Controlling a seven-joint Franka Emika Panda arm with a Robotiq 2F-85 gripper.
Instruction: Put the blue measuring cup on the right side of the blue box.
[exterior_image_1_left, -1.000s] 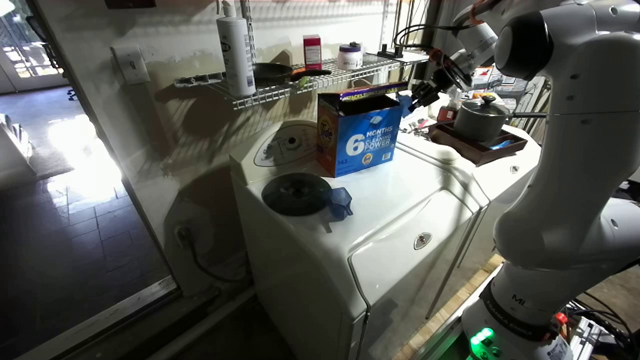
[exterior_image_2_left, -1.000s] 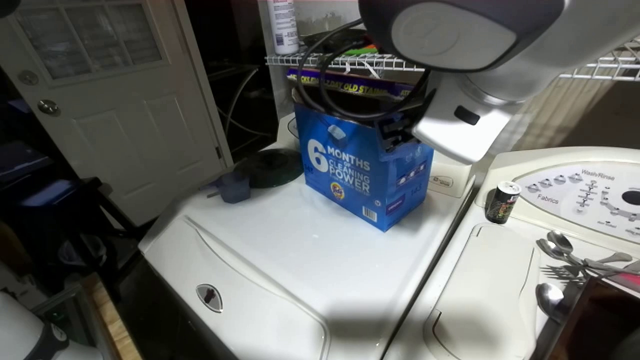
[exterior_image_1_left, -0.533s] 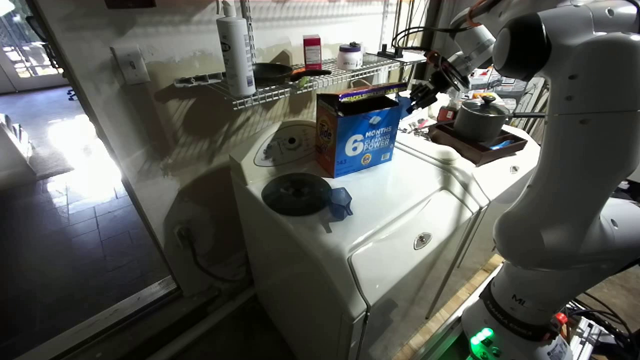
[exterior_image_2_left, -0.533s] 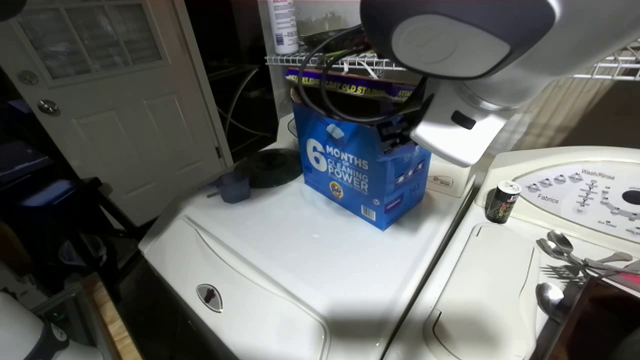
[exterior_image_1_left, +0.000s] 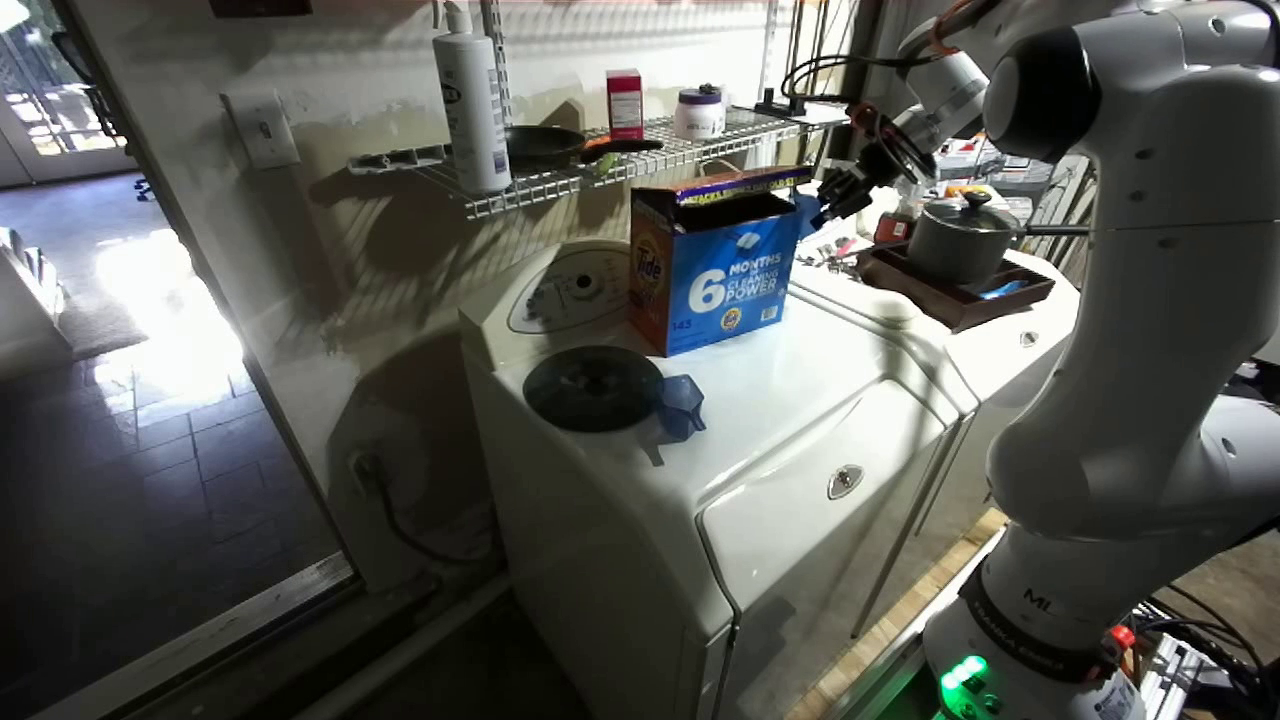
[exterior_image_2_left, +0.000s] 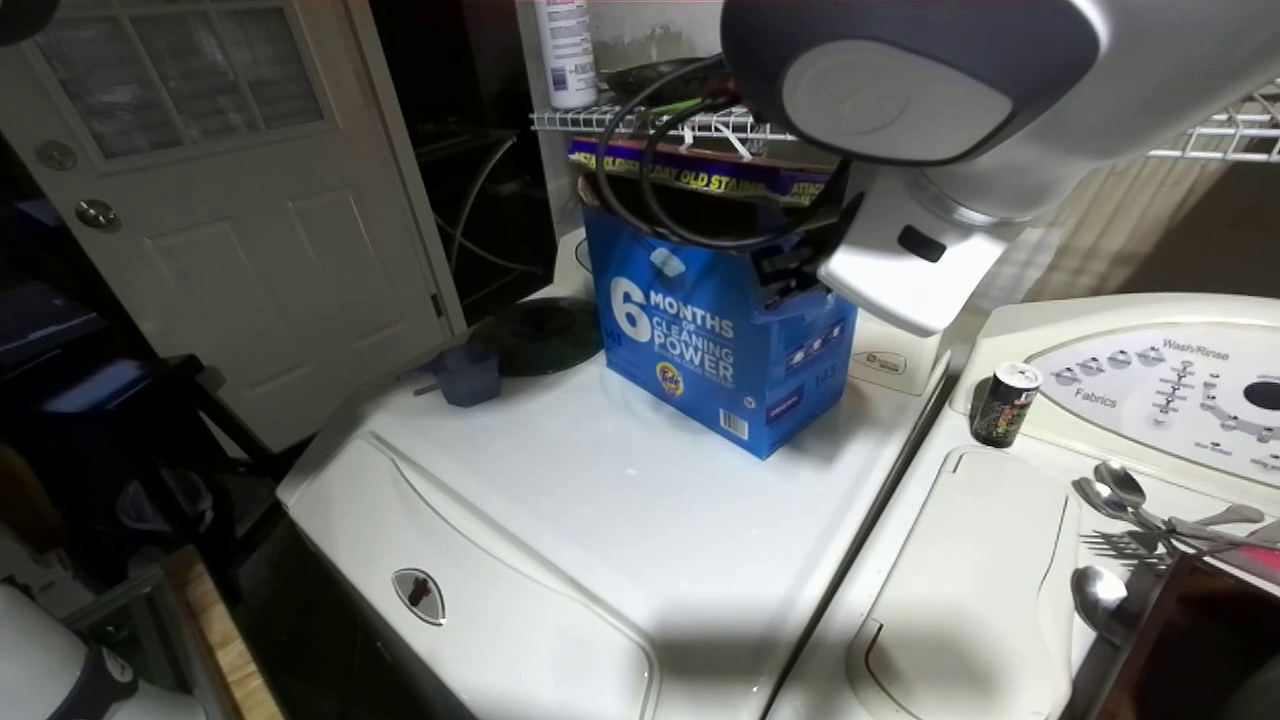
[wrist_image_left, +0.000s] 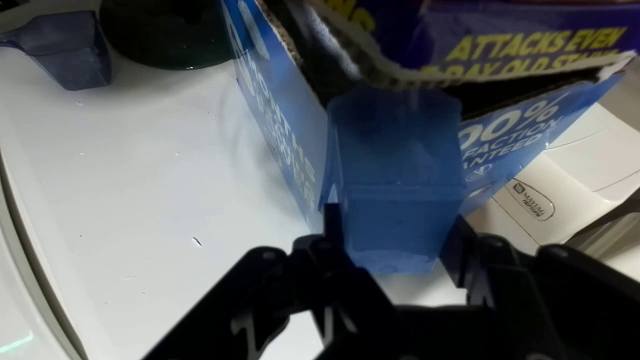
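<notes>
- Location: the gripper (wrist_image_left: 395, 237) is holding the blue measuring cup (wrist_image_left: 402, 155) aloft beside an upper corner of the blue box (exterior_image_1_left: 735, 275); whether cup and box are touching is not showing clearly.
- Tool state: the fingers (wrist_image_left: 334, 225) are bearing on opposite side walls, standing apart by the cup's width.
- Handling: the translucent walls are suggesting thin, stiff plastic; the cup is probably weighing little and, looking smooth, is likely offering limited friction.
- Hold point: the flat side walls are serving as grip surfaces, probably a sound choice; the handle is not showing.
- Caution: excess force is likely risking flexed or cracked walls; insufficient force is risking slip. The raw cardboard edge is presenting a possible snag.
- Identification: a second blue cup (exterior_image_1_left: 681, 408) is resting on the white appliance (exterior_image_1_left: 790, 370), just beside the dark disc (exterior_image_1_left: 590, 388); it is presumably not serving as the workpiece.
</notes>
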